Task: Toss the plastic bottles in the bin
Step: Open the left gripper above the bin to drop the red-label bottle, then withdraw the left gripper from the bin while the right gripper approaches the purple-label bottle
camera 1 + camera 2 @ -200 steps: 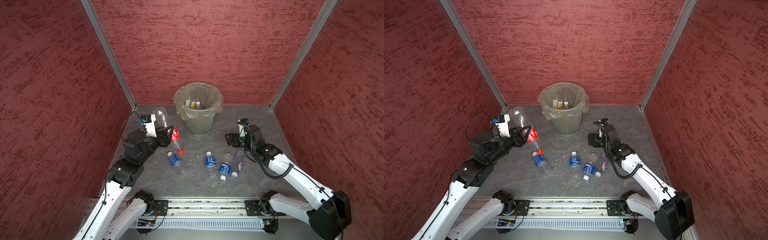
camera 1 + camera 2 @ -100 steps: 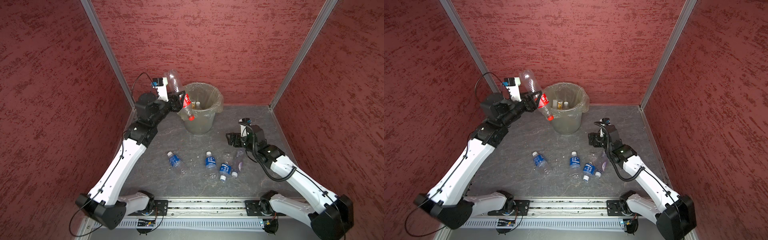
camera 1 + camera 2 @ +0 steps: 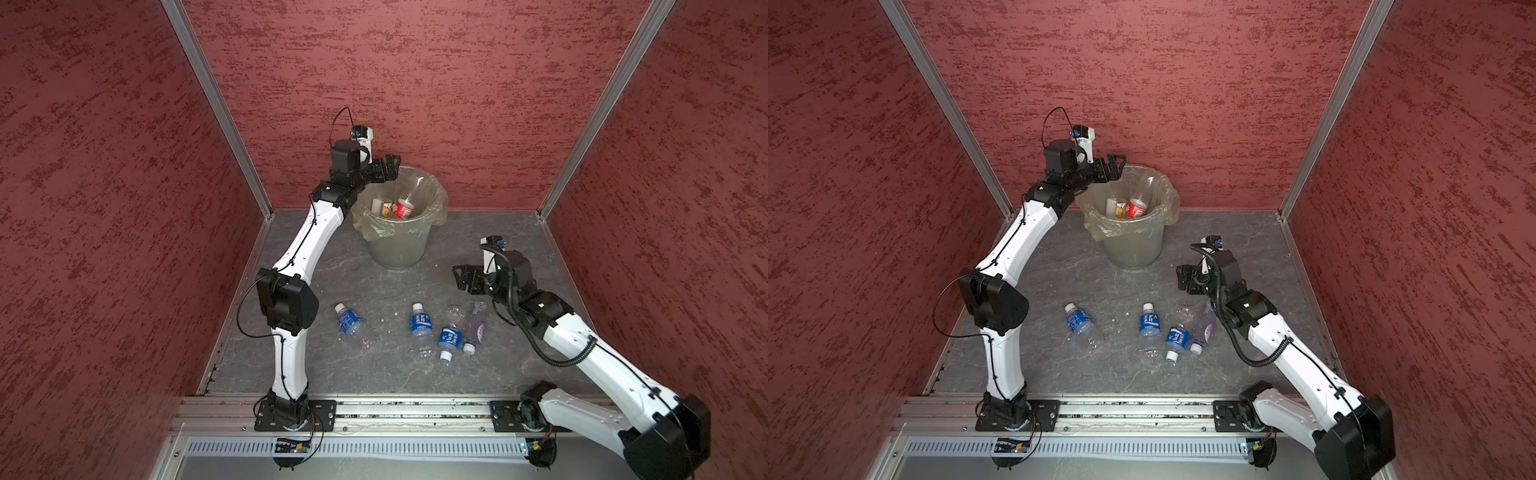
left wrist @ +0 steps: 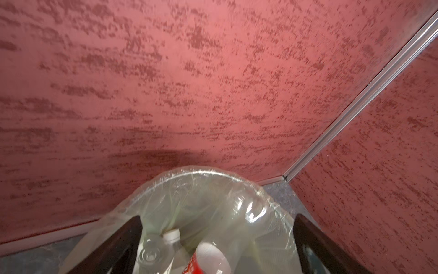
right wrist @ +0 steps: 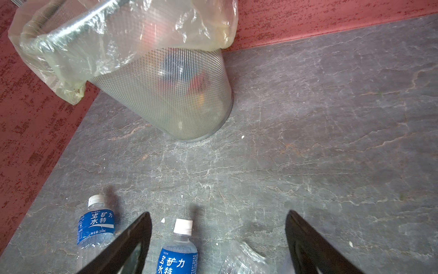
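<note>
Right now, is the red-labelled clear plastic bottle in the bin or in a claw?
In. The red-labelled bottle lies inside the bag-lined grey-green bin, below the open, empty left claw.

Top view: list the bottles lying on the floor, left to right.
First blue bottle → second blue bottle → third blue bottle → purple bottle.

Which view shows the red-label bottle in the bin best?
Both top views: the red-label bottle sits unobstructed in the bin. Left wrist crops it at the frame edge; right wrist gives only red blurs through the bin.
</note>
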Robot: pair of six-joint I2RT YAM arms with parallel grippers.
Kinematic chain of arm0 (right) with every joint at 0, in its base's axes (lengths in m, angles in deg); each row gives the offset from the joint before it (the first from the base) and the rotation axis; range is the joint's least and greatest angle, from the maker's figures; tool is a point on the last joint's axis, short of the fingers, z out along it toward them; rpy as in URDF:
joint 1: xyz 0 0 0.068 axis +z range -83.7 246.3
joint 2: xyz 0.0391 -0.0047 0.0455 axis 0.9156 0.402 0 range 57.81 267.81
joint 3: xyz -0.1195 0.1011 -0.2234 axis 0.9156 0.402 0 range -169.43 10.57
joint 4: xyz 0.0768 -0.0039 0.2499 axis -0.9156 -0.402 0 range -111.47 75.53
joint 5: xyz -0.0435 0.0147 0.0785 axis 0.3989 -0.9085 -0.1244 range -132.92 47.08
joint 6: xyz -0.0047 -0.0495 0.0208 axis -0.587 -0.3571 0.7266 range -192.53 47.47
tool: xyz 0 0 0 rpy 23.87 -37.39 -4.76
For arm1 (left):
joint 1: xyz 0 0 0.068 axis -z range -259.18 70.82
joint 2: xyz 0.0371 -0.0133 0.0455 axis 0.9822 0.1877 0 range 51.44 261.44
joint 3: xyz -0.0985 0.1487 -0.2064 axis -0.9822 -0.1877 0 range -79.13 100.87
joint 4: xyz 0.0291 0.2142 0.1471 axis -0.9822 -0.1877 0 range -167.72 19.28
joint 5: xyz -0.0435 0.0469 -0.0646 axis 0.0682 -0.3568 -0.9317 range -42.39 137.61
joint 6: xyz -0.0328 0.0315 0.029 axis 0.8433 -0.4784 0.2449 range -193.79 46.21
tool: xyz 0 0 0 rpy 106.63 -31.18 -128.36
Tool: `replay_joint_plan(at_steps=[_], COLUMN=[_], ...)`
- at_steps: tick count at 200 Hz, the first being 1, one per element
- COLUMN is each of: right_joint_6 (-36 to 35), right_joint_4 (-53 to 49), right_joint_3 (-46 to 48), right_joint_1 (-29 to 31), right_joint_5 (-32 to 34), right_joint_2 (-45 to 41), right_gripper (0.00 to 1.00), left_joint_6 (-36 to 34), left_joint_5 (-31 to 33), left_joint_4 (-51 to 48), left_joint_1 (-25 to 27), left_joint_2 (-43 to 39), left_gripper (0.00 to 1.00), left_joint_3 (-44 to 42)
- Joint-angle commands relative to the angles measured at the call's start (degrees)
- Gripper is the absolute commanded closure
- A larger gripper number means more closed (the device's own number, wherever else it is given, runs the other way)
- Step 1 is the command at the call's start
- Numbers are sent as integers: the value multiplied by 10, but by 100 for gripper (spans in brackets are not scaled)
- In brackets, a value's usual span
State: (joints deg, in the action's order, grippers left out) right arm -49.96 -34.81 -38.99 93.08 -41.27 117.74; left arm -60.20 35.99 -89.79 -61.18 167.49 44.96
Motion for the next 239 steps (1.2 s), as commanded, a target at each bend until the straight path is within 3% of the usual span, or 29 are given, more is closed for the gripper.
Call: replay_joint_plan(at_steps=[1,139,239], right_joint_6=[10,57,104], right_joint_4=[12,-35,-74], right_joint_3=[12,28,42], right_joint_1=[-1,-1,-1], right_joint_5=[-6,50,90], right_joint_2=[-12,2,10], right_gripper=[11,6,6], left_joint_6=[-7,3,13], left_joint_5=[-5,34,25], left_joint_4=[30,82,18], left_joint_1=[7,34,53], left_joint_2=[-77,-394,-547], left_gripper=[0,0,1], left_joint_3=[-25,-452,-614])
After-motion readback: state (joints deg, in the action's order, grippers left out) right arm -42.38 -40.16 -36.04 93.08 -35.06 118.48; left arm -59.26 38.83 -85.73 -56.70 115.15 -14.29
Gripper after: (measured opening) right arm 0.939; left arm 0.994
